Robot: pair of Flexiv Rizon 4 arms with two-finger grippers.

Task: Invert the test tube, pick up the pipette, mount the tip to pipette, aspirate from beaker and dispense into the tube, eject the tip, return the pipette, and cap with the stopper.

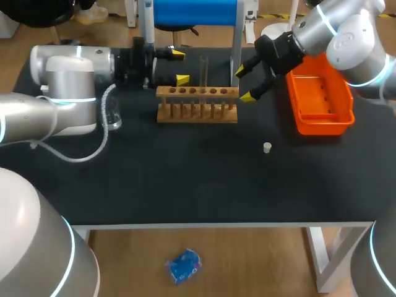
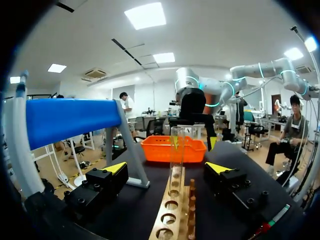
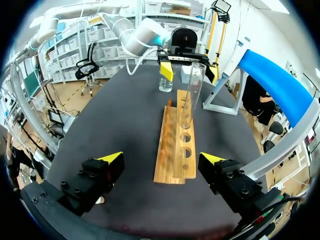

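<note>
Standing upright in a mid-row hole of the wooden rack (image 1: 197, 105), the test tube (image 1: 203, 73) has its long axis vertical. Its foot is hidden in the rack, and the clear glass is faint in the head view. Left gripper (image 1: 180, 67) is near the rack's left end, fingers spread, grasping nothing. Right gripper (image 1: 245, 82) is just off the rack's right end, likewise released and empty. Beaker (image 1: 112, 116) is partly hidden behind the left arm. Stopper (image 1: 266, 147) lies alone on the table (image 1: 185, 179), near the orange basket (image 1: 318, 105). A blue-barred frame (image 1: 195, 11), cut off above, stands behind the rack.
</note>
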